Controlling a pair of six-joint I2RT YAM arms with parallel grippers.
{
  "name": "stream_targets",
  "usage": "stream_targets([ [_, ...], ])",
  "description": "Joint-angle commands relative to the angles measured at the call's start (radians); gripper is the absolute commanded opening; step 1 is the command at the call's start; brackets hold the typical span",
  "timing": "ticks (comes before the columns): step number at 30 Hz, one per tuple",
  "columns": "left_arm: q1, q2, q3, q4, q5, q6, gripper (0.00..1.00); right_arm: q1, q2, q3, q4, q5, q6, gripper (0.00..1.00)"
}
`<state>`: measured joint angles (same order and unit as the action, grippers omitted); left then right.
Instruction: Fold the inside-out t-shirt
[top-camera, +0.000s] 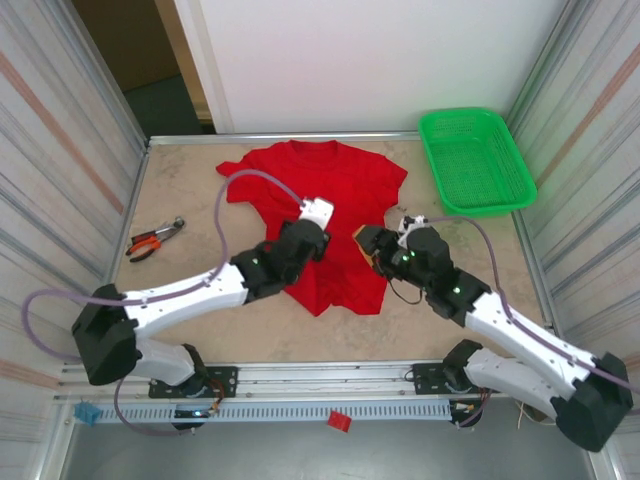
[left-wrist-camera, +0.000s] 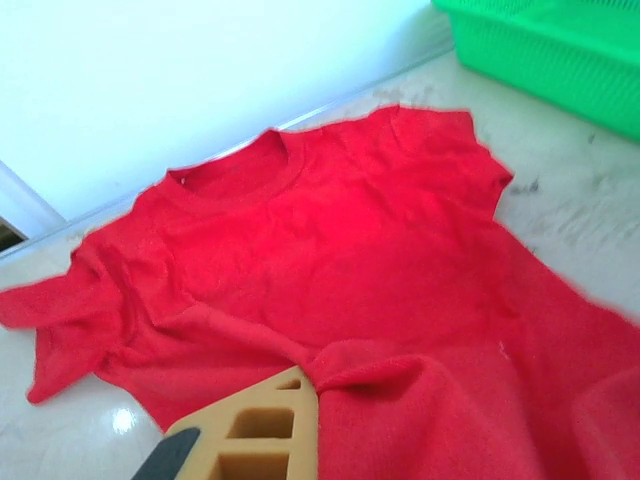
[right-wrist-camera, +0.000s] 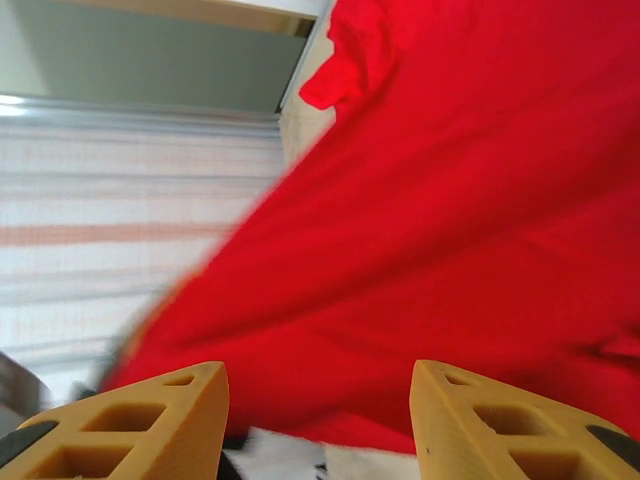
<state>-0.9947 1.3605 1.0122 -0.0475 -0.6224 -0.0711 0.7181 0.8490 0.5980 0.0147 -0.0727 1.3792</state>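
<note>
Red t-shirt (top-camera: 330, 185) spread on tabletop (top-camera: 180, 190) middle; left tool (top-camera: 320, 215) pinching cloth at lower body; right tool (right-wrist-camera: 320, 400) open beside right edge. We'd grip there too, then lift evenly.

We see the shirt (top-camera: 330, 190) as soft, matt red cloth with a fine knit, creased in places. The table (left-wrist-camera: 600, 205) looks like pale, smooth stone, glossy enough to throw glints. The basket (top-camera: 475, 160) is shiny green plastic mesh. The fingers (right-wrist-camera: 150, 425) are matt tan plastic. The pliers (top-camera: 153, 240) have dull metal tips and orange grips.
</note>
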Motion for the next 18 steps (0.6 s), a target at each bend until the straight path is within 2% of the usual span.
stream_targets([
  [1,0.012,-0.049,0.095,-0.277,0.120,-0.045,0.00,0.036,-0.140,-0.072,-0.044,-0.008,-0.159,0.45],
  [4,0.016,-0.054,0.146,-0.350,0.149,-0.050,0.00,0.117,-0.224,-0.118,-0.060,0.018,-0.200,0.34],
  [7,0.016,-0.058,0.171,-0.364,0.175,-0.039,0.00,0.217,-0.210,-0.158,0.023,0.098,-0.235,0.23],
  [12,0.016,-0.060,0.202,-0.395,0.216,-0.019,0.00,0.298,0.041,-0.133,0.252,0.149,-0.283,0.01],
  [18,0.005,-0.065,0.238,-0.449,0.256,-0.037,0.00,0.309,0.344,-0.012,0.453,0.197,-0.375,0.00],
])
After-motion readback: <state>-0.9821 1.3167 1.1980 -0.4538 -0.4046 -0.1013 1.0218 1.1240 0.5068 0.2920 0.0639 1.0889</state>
